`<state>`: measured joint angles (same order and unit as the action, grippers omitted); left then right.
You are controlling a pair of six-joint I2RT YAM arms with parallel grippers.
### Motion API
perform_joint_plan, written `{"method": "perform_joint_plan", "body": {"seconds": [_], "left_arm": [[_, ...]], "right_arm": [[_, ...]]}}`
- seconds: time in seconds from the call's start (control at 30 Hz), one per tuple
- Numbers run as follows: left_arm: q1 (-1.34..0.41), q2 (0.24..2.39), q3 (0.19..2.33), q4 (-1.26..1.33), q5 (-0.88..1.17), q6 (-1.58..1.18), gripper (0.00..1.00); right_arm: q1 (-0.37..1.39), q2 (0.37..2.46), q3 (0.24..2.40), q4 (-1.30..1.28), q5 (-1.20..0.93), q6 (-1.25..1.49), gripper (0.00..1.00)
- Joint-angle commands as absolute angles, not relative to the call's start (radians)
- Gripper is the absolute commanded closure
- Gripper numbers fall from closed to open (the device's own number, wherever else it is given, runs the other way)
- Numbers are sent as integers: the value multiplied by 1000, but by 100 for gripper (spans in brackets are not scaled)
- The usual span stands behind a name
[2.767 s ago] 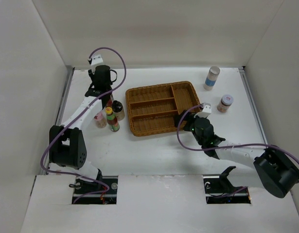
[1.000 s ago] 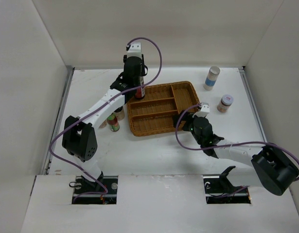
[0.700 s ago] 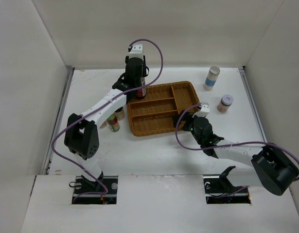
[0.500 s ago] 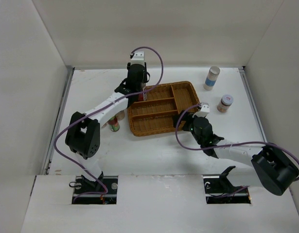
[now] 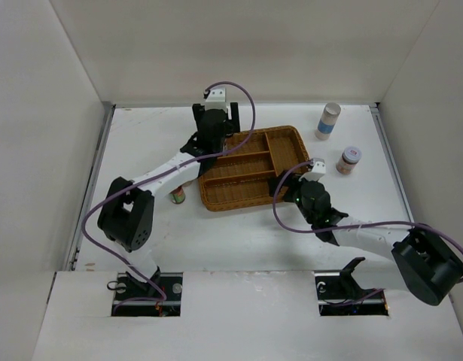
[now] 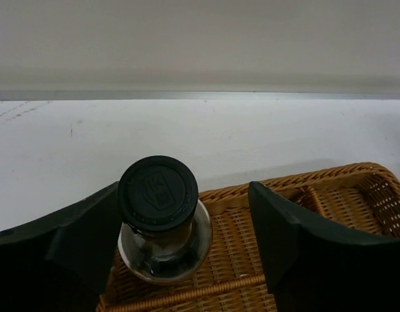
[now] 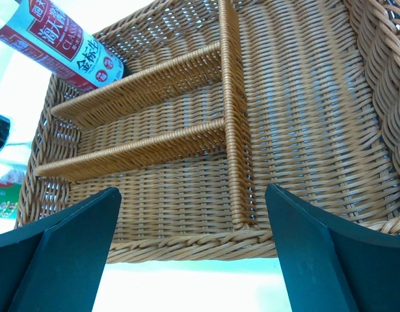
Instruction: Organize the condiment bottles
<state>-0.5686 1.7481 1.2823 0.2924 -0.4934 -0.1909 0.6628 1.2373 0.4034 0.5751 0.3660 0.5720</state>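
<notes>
- The wicker tray has one bottle in it; every other compartment I can see is bare, so I judge the job barely begun.
- My left gripper hangs over the tray's far-left corner, jaws apart. One finger sits right against the bottle's cap and there is a clear gap on the other side, so I judge the bottle released.
- My right gripper hovers at the tray's near right edge, jaws spread wide, holding nothing.
- The tall clear bottle, black-capped and red-labelled, stands in the far-left compartment. Whether it is upright or leaning on the wall, I cannot tell.
- The white bottle with the blue label stands outside the tray, beyond its far right corner.
- The red bottle is on the table left of the tray, mostly hidden under my left arm.
- A small lidded jar sits right of the tray; its lid colour is hard to call.
- A black-capped container beside the red bottle is partly covered by my arm.
</notes>
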Motion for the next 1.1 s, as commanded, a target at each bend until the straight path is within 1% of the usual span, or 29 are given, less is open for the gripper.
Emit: {"method": "perform_joint_plan", "body": {"seconds": [0.0,0.03,0.1,0.17,0.27,0.3,0.33,0.4,0.47,0.53,0.6,0.63,0.67,0.77,0.87,0.97,1.07], "left_arm": [[-582,1603,1281,357,-508,-190,22],[-585,1579,1266,354,-509,-189,19],[-591,1527,1229,347,-518,-190,16],[-593,1458,1181,325,-528,-193,16],[-596,1315,1065,313,-514,-212,23],[-599,1260,1022,299,-521,-222,23],[-601,1202,984,270,-532,-239,23],[-602,1085,919,162,-575,-281,23],[-604,979,855,62,-613,-307,22],[-596,896,795,-29,-647,-334,22],[-588,848,763,-122,-679,-363,22],[-587,833,747,-155,-690,-371,23],[-585,822,730,-167,-695,-376,25],[-582,824,690,-169,-701,-379,28],[-584,850,675,-167,-736,-379,28],[-558,893,658,-123,-732,-374,28],[-541,933,641,-69,-729,-370,31]], "right_arm": [[673,1226,428,634,350,568,6],[673,1214,428,634,345,561,12],[673,1187,416,634,350,560,28],[662,1181,403,644,350,572,49],[665,1148,403,638,345,566,70],[665,1131,396,640,351,565,75],[665,1121,388,647,354,563,78],[665,1114,385,649,350,568,82],[668,1095,390,641,345,561,81],[683,1066,384,652,353,540,77],[694,1052,374,670,367,532,67],[696,1048,370,679,376,531,60],[697,1040,365,681,382,528,53],[712,999,354,686,406,517,36],[720,994,342,715,419,503,25],[720,1029,351,719,400,503,22],[728,1037,357,721,397,492,18]]}}
